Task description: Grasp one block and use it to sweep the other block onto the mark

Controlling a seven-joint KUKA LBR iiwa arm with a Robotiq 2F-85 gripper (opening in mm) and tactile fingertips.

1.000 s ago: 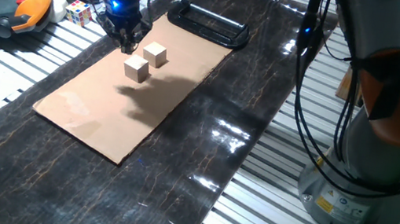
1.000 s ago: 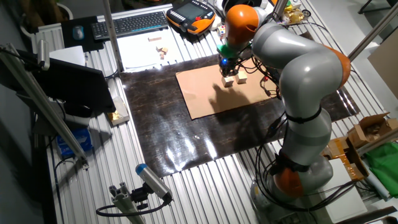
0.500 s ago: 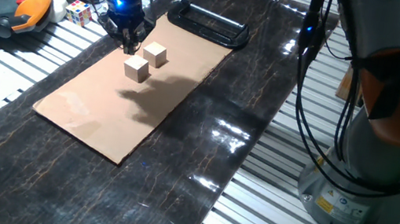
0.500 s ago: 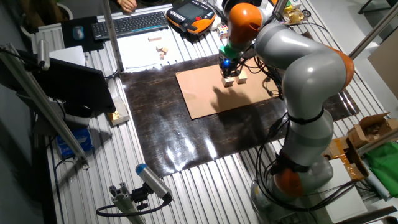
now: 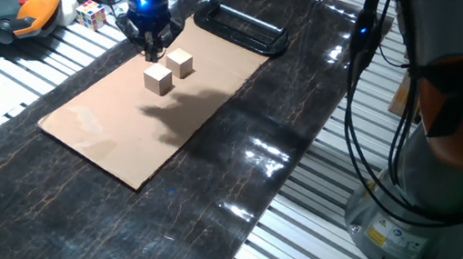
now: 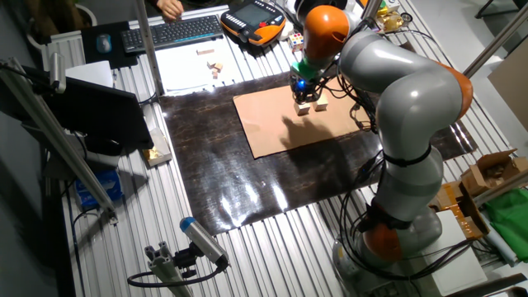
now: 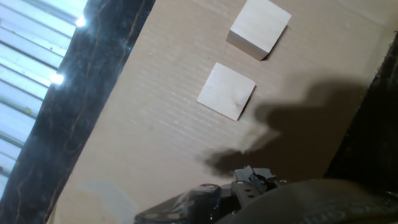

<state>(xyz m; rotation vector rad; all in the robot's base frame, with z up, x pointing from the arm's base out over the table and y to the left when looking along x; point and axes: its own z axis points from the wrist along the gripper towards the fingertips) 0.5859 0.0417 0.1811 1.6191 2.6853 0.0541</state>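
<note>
— Since a second ago the gripper (image 5: 150, 50) has drifted slightly toward the upper right of the frame; both blocks lie where they were.

— Clenched or released?

— Clenched; it hovers above, holding nothing.

— How to proceed?

— Centre over the near block (image 5: 158, 79), descend squarely. Both are pale wooden cubes on matte tan cardboard (image 5: 103, 124); the far block (image 5: 179, 62) sits just beyond. I can't find the mark.

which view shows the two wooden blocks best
The hand view: both blocks fill it from above, apart, unobstructed. One fixed view shows them small beside the hand; the other fixed view shows them tiny.
</note>
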